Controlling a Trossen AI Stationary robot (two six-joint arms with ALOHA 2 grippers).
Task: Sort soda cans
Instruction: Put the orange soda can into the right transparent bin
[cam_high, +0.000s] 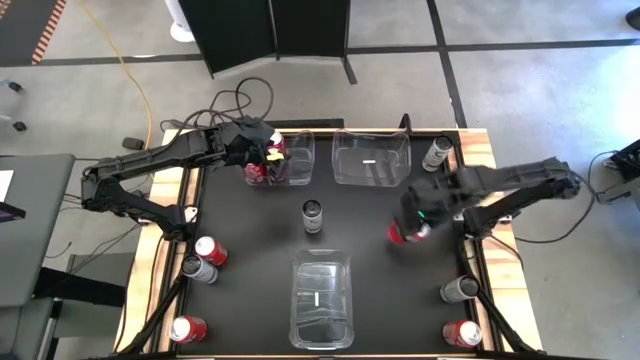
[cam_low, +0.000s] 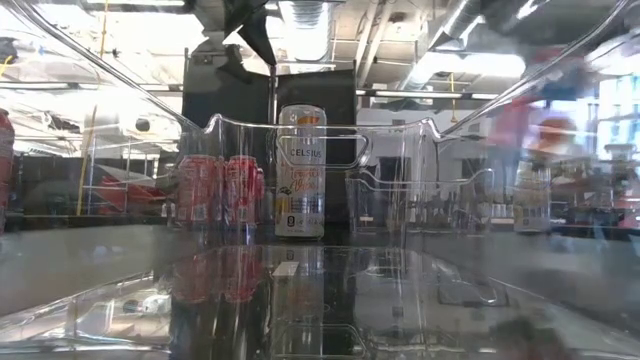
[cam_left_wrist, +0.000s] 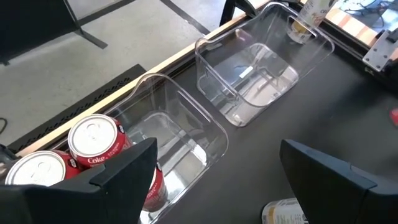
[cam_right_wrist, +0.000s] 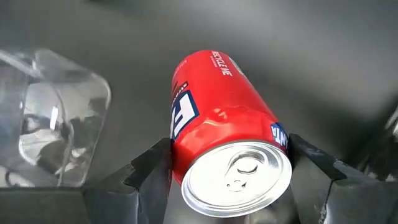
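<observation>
My right gripper (cam_high: 408, 228) is shut on a red soda can (cam_right_wrist: 230, 124) over the table's right middle; the can also shows in the high view (cam_high: 398, 236). My left gripper (cam_high: 262, 160) is open and empty above the far-left clear bin (cam_high: 295, 160). That bin holds red cans (cam_left_wrist: 93, 140) standing upright on its floor. A silver can (cam_high: 313, 215) stands at the table's middle and shows in the low view (cam_low: 300, 170). Another silver can (cam_high: 435, 153) stands at the far right. My right gripper pinches the red can's two opposite sides just below its silver top (cam_right_wrist: 180, 155) between its two fingers (cam_right_wrist: 149, 171). The fingers come from above, slanting. The can is tilted, its top toward the wrist. Its bottom is clear of the table.
An empty clear bin (cam_high: 370, 158) stands at the far middle-right and another (cam_high: 322, 298) at the near middle. Loose cans stand near the left edge (cam_high: 210, 250), (cam_high: 198, 268), (cam_high: 188, 328) and near the right edge (cam_high: 458, 290), (cam_high: 460, 333).
</observation>
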